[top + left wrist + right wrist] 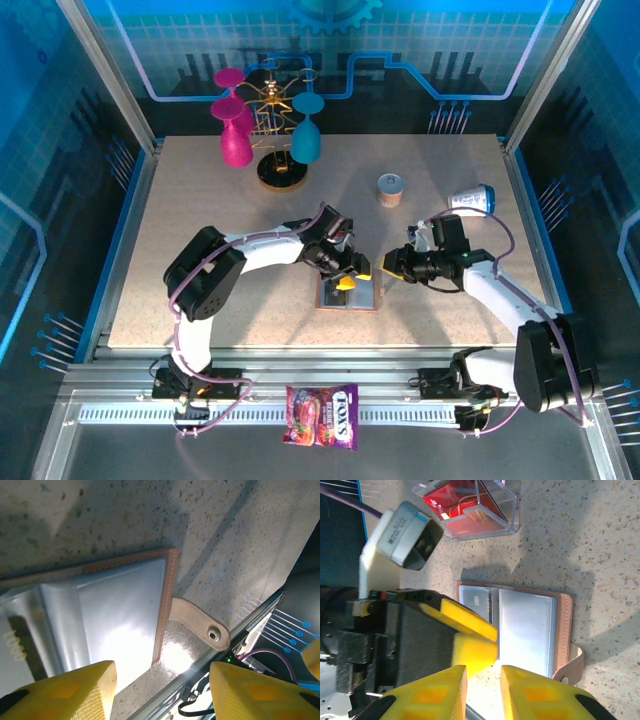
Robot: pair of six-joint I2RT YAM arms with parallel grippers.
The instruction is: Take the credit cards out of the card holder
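Note:
The card holder [350, 294] lies open on the table, tan outside with grey-blue pockets [527, 630] and a snap strap [200, 622]. A card with pale letters [479, 602] shows through its left pocket [17, 642]. Red cards [465, 510] lie inside a clear plastic box. My left gripper [350, 276] hovers low over the holder with its yellow fingers [65, 692] half open and nothing between them. One finger is over the pocket page; the other is past the holder's edge. My right gripper [392, 266] is just right of the holder, its fingers [432, 692] slightly apart and empty.
The clear plastic box [490, 502] stands just beyond the holder. A gold rack with pink and teal glasses [265, 125] is at the back. A small jar [390, 188] and a tipped white cup [472, 198] are at the right. A candy bag [322, 415] lies off the table's front edge.

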